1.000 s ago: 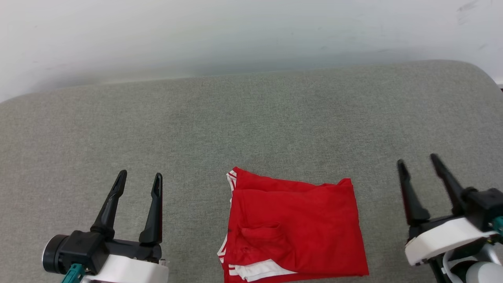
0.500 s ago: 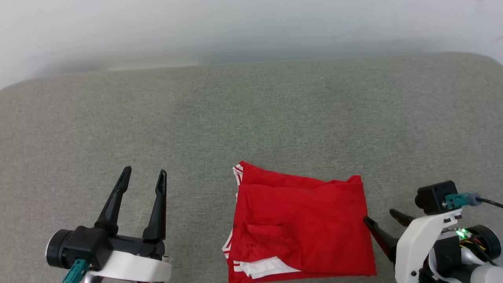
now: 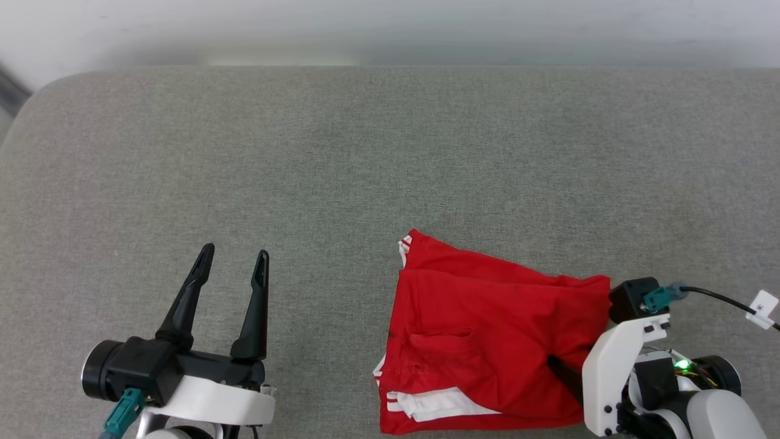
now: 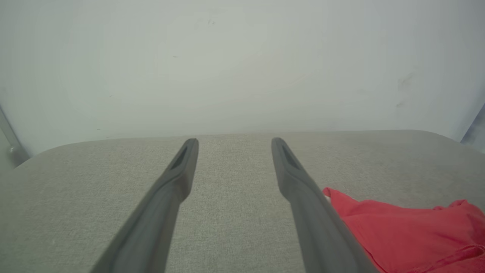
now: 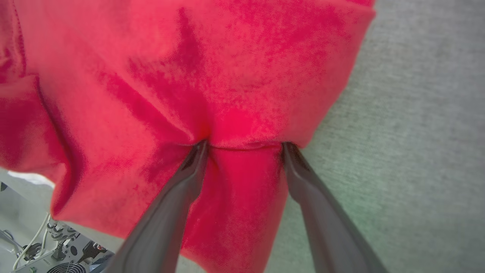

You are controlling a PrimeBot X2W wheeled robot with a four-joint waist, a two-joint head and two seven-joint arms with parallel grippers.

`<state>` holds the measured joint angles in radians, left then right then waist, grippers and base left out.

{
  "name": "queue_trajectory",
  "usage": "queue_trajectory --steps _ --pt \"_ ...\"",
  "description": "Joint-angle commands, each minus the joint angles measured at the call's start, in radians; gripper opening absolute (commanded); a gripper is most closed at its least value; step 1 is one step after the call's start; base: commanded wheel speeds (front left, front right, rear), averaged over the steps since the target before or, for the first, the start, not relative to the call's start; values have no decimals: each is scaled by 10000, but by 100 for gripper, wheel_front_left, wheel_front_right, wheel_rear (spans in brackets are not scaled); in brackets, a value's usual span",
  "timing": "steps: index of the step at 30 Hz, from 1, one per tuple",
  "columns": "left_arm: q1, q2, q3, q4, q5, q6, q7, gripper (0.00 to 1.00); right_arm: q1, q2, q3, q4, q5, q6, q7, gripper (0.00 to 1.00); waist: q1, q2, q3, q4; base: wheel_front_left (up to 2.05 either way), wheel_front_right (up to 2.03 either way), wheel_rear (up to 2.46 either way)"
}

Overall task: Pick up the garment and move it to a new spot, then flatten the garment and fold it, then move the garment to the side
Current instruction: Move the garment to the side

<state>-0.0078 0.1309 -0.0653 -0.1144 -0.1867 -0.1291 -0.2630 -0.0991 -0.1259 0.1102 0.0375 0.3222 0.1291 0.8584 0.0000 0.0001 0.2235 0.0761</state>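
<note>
Nothing is legible; the cable tag point(image 3: 762, 305) bears an unreadable mark.

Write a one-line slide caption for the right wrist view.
Right gripper, jaws wide, fingertips pressed into the edge of the folded red shirt on a grey cushion.

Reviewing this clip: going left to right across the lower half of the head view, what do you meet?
left gripper, open above the grey cushion → garment, folded, red → right gripper, fingers at the garment's right edge → white cable tag
</note>
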Motion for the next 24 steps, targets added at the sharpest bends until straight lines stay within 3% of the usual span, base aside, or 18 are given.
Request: queue_trajectory --steps 1,3,4,6,15,24 --pt "-116 15 -15 6 -12 -11 -22 100 4 222 265 395 -59 27 -69 100 0 -1 32 59 0 0 0" --pt "-112 19 -17 28 -30 -11 -22 100 -86 204 492 765 -204 29 -249 100 0 -1 27 86 0 0 0" --pt "-110 17 -21 41 -33 -11 -22 100 -139 164 598 895 -262 29 -378 84 0 -1 20 87 0 0 0" --pt "-85 1 -16 71 -40 -11 -22 100 -311 38 723 1097 -413 29 -653 0 0 -1 -28 47 0 0 0" --pt "74 -31 -35 48 -60 -11 -22 100 -1346 -1628 1822 803 -1629 6 -1339 0 0 -1 -199 -796 0 0 0" --pt "-319 27 -618 -70 86 -11 -22 100 -2568 -4505 3255 -229 -2249 10 -1068 0 0 -1 538 -2251 0 0 0"
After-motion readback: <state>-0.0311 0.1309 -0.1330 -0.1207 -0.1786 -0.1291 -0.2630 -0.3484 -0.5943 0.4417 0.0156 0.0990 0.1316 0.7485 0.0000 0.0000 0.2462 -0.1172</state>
